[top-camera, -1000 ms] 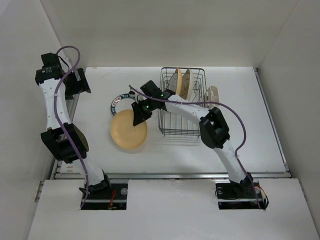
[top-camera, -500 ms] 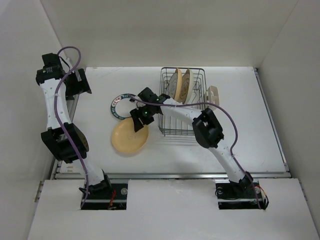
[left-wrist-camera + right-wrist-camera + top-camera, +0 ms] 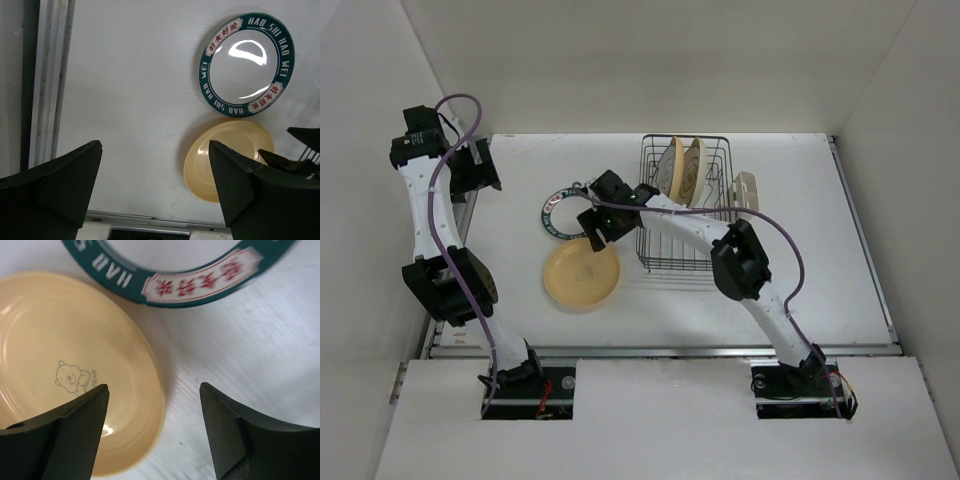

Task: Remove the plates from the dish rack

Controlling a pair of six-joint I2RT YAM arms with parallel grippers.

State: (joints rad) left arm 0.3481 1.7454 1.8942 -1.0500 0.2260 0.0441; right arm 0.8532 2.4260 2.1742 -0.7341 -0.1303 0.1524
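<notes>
Pale yellow and glossy, two plates [image 3: 682,168] stand on edge between the prongs at the upper end of the dish rack [image 3: 675,262], just right of centre in the top view. A beige holder [image 3: 745,190] is clipped to the rack's right side.

Left of the rack, two more lie flat on the tabletop [image 3: 770,290]. One is a yellow plate [image 3: 75,365] with a little bear print, and above it is a white plate [image 3: 247,62] with a green lettered rim. The pair sit close, but touching or not I can't tell.

The right pincer [image 3: 155,400] hangs over the yellow plate's right edge, jaws spread wide, nothing between them. The left pincer [image 3: 155,165] waits at the upper left, jaws wide too and empty.

Those racked plates look stiff, light and slick. I'd guess they slide easily in a loose grip and chip if dropped. The exposed top rim is the best hold: one finger on each face, then straight up clear of the prongs.
</notes>
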